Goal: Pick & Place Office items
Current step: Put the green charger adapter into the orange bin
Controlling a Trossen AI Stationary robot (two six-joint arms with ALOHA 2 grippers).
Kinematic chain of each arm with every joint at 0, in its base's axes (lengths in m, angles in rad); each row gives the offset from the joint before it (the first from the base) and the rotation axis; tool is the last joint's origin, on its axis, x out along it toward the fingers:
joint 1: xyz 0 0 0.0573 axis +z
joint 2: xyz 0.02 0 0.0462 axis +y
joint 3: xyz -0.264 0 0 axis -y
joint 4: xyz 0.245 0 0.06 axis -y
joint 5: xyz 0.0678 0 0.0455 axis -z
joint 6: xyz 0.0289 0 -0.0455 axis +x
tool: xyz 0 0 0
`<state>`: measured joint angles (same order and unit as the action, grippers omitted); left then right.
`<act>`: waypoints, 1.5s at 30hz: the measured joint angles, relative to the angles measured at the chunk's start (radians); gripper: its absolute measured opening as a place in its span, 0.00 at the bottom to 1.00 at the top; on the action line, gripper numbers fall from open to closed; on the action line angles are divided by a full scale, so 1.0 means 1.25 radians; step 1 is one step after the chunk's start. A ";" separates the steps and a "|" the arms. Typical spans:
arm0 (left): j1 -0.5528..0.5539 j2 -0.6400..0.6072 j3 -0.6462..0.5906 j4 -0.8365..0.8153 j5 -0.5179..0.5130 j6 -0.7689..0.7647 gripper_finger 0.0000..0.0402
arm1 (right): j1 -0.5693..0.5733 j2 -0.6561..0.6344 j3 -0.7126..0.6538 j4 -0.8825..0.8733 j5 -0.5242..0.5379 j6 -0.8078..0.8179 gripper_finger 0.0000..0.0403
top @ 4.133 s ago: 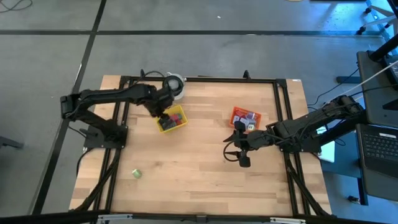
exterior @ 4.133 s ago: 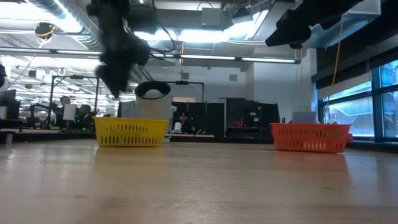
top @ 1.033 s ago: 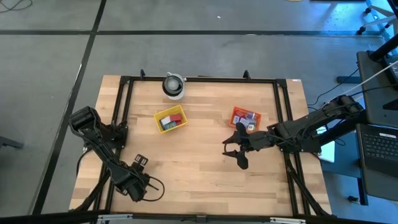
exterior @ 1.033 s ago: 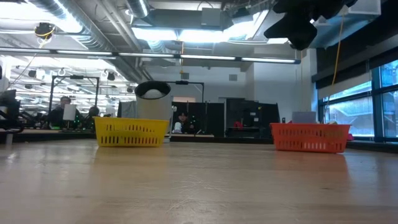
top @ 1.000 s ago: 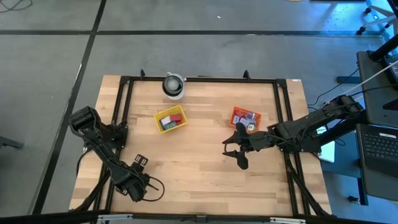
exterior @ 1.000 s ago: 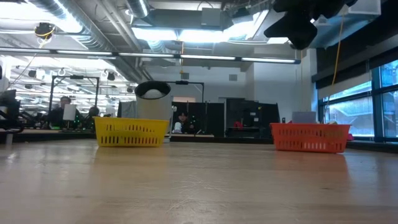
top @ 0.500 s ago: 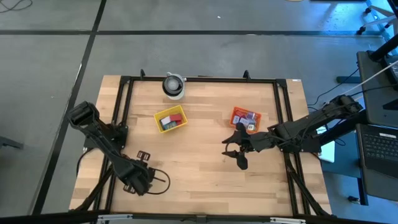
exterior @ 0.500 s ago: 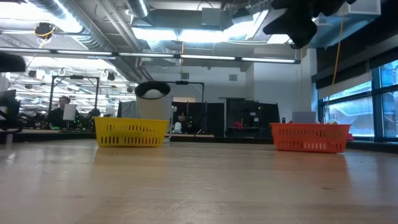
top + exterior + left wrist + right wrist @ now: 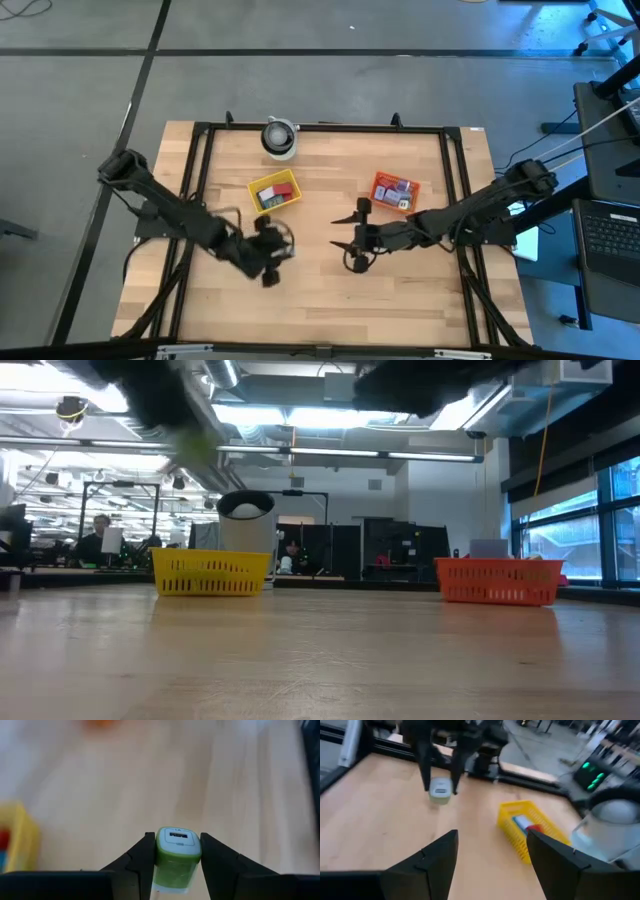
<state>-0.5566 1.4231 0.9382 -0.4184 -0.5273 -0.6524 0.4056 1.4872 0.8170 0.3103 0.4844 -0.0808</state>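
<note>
A small green charger block with a white face (image 9: 177, 854) sits between the fingers of my left gripper (image 9: 269, 266), which hangs above the table's middle left, nearer than the yellow basket (image 9: 274, 191). The right wrist view shows the same block (image 9: 440, 790) under the left fingers. My right gripper (image 9: 344, 243) stands open over the table's middle, nearer than the orange basket (image 9: 394, 190), its fingers empty. Both baskets hold small coloured office items. My left gripper pinches the green block by its two opposite sides (image 9: 159, 857) between its two fingers. The fingers (image 9: 426, 767) slant down from above. The block is lifted clear of the table, its white face with the slot turned toward the wrist camera.
A white round container (image 9: 280, 137) stands at the far edge behind the yellow basket. A black frame (image 9: 320, 128) runs around the tabletop. Bare wood lies between the two grippers and along the near side (image 9: 330, 310).
My left gripper has risen from the table's near left corner and swung toward the middle, rolling as it went, with the green block lifted clear. My right gripper has reached toward the table's left and turned about its axis, still open.
</note>
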 joint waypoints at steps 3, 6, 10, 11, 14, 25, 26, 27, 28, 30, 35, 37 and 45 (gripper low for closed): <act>0.057 -0.055 0.000 0.106 -0.026 0.060 0.31 | 0.008 0.031 0.042 0.004 0.022 -0.058 0.59; 0.111 -0.105 0.001 0.210 -0.016 0.124 0.31 | 0.023 0.051 0.081 -0.001 0.022 -0.117 0.60; 0.172 -0.159 0.001 0.324 0.084 0.161 0.32 | 0.037 0.061 0.135 -0.002 0.023 -0.220 0.67; 0.184 -0.170 0.001 0.344 0.119 0.162 0.32 | 0.037 0.064 0.151 0.004 0.029 -0.237 0.69; 0.219 -0.192 0.002 0.381 0.219 0.143 0.32 | 0.037 0.064 0.192 -0.001 0.081 -0.291 0.77; 0.255 -0.198 0.001 0.427 0.383 0.132 0.32 | 0.024 0.064 0.252 0.003 0.082 -0.363 0.79; 0.255 -0.198 0.001 0.435 0.387 0.132 0.32 | 0.022 0.064 0.253 0.004 0.082 -0.360 0.79; 0.258 -0.198 0.001 0.441 0.394 0.133 0.32 | 0.020 0.064 0.253 0.004 0.082 -0.355 0.78; 0.261 -0.198 0.001 0.445 0.403 0.134 0.32 | 0.020 0.065 0.253 0.007 0.082 -0.348 0.78; 0.266 -0.198 0.001 0.446 0.403 0.146 0.32 | 0.017 0.065 0.253 0.023 0.083 -0.340 0.78; 0.270 -0.198 0.001 0.464 0.409 0.156 0.32 | 0.013 0.065 0.253 0.050 0.083 -0.344 0.78; 0.275 -0.198 0.001 0.465 0.415 0.156 0.32 | 0.009 0.065 0.253 0.052 0.058 -0.351 0.78; 0.287 -0.191 0.001 0.480 0.431 0.148 0.32 | 0.005 0.137 0.254 0.117 0.048 -0.459 0.78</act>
<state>-0.1978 1.1839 0.9394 0.1811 0.0120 -0.4668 0.4123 1.6587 1.1339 0.4572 0.5444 -0.6551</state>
